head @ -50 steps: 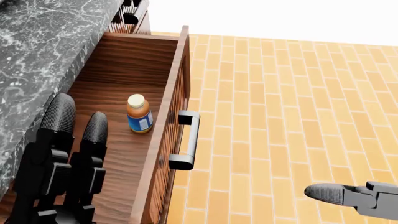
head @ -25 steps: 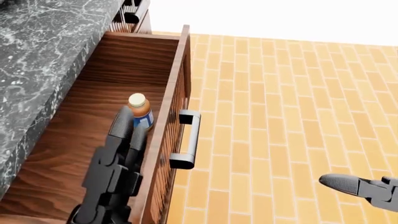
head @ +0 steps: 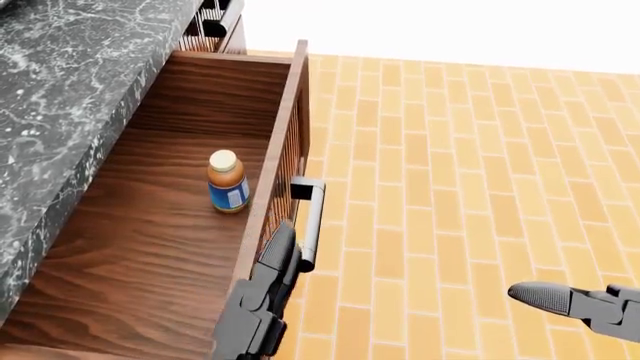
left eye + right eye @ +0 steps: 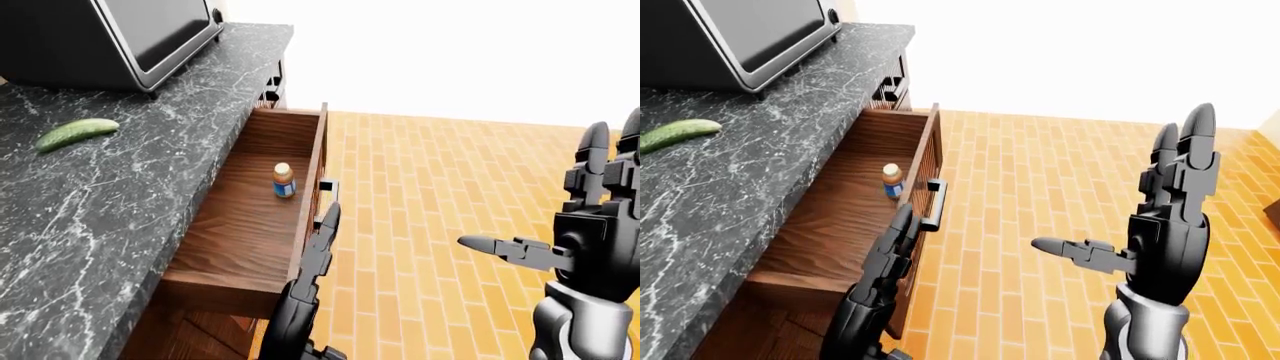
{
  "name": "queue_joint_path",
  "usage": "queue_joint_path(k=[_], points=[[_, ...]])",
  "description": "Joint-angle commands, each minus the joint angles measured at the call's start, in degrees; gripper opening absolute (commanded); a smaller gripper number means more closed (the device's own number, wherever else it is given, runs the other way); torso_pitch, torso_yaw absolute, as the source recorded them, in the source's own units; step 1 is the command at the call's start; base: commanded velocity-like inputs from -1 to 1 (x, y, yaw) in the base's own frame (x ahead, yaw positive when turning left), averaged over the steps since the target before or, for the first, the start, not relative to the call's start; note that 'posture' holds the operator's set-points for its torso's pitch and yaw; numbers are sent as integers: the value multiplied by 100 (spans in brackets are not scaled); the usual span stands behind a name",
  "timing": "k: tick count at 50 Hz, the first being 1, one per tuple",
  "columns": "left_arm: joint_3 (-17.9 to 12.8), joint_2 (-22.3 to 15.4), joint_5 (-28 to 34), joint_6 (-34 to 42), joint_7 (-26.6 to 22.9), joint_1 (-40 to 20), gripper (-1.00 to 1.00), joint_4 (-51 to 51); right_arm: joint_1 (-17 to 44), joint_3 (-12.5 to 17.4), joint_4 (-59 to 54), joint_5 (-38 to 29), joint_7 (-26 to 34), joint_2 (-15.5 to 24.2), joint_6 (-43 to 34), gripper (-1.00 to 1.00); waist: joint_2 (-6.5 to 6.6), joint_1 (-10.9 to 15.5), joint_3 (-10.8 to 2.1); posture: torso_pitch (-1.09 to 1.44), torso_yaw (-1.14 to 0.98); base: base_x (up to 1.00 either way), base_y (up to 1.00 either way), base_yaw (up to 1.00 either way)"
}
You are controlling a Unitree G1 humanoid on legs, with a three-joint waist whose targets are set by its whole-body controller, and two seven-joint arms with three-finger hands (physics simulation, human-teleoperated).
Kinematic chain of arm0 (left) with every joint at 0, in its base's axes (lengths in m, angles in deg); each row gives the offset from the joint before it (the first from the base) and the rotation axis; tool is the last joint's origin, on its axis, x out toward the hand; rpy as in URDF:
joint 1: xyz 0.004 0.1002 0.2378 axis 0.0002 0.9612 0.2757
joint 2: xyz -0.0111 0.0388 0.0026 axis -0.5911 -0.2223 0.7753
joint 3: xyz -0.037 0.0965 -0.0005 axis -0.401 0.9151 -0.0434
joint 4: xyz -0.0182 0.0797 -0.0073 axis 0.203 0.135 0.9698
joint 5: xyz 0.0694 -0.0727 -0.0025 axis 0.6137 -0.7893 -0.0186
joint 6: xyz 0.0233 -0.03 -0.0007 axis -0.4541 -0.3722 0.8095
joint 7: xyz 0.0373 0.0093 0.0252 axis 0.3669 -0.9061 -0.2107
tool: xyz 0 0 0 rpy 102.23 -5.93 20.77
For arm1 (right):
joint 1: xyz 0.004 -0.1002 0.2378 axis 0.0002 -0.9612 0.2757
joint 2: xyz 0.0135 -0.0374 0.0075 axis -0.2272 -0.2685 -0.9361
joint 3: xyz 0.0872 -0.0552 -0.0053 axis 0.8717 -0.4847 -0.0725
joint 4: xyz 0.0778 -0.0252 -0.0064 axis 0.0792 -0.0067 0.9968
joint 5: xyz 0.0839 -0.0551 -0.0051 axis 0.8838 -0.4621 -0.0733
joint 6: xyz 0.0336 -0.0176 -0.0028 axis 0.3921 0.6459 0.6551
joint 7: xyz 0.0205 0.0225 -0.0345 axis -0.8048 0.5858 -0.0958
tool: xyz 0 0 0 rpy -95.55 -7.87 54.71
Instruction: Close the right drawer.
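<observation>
The right drawer point(image 3: 150, 247) stands pulled far out from under the counter, and a small orange bottle point(image 3: 226, 182) with a blue label stands upright inside it. A silver bar handle point(image 3: 311, 217) with black ends is on the slatted drawer front point(image 3: 283, 142). My left hand point(image 3: 280, 247) lies outside the drawer with its fingers straight, along the drawer front just below the handle, closed on nothing. My right hand point(image 4: 1145, 206) is held up over the floor to the right, fingers upright and thumb out, empty.
A dark marble countertop point(image 4: 120, 172) runs along the left, carrying a black oven point(image 4: 110, 37) and a cucumber point(image 4: 75, 133). Another drawer handle point(image 3: 215, 22) shows beyond the open drawer. Orange brick floor point(image 3: 450, 187) fills the right side.
My left hand has come out of the drawer and moved right, over the front panel, to its outer face by the handle. The drawer, the bottle and my right hand have barely shifted.
</observation>
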Motion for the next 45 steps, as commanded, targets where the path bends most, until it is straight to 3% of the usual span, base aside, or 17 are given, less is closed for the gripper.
queue_joint_path(k=[1,13,21,31,43,45], points=[[44,7,47,-175,14,-21,100,-220,73,29,223,13,-15,50,132,100,-25,1,-64,0,0,0,0,0],[225,-38,175,-252,22,-40,100,42,67,26,187,15,-4,49,162,100,-26,-2,-69,0,0,0,0,0],[267,127,28,-119,-193,-205,100,795,71,6,90,25,3,52,223,100,-28,1,-74,0,0,0,0,0],[165,364,-340,348,-484,-370,100,1280,85,4,38,34,0,65,239,100,-40,-3,-76,0,0,0,0,0],[-54,574,-577,735,-467,-452,100,1475,89,1,-7,31,-9,73,264,100,-55,-13,-81,0,0,0,0,0],[-281,734,-766,1046,-335,-570,100,1590,87,-4,-38,28,-7,72,289,100,-59,-15,-79,0,0,0,0,0]])
